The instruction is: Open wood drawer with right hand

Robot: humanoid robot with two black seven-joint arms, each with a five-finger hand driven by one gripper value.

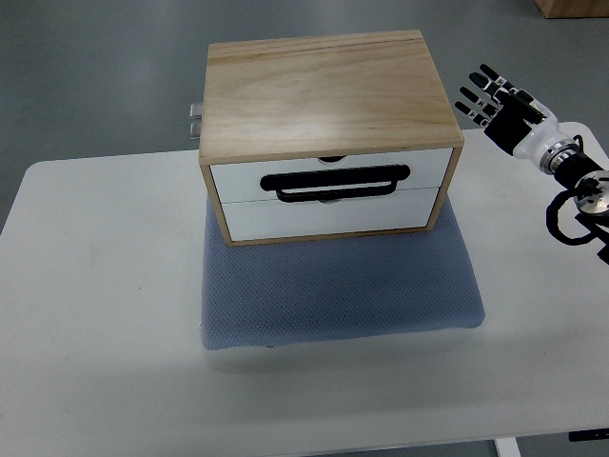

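Observation:
A wooden box [328,90] with two white drawer fronts stands on a blue-grey mat [338,286] at the back middle of the white table. Both drawers look closed. A black loop handle [335,183] lies across the seam between the upper drawer [238,178] and the lower drawer [328,217]. My right hand [497,100] hovers to the right of the box, well below its top, fingers spread and holding nothing. Its arm comes in from the right edge. My left hand is out of view.
The white table [95,286] extends to the left and front of the mat. A small metal fitting [195,119] sticks out at the box's back left. A black cable [566,214] loops at my right wrist. Grey floor lies beyond the table.

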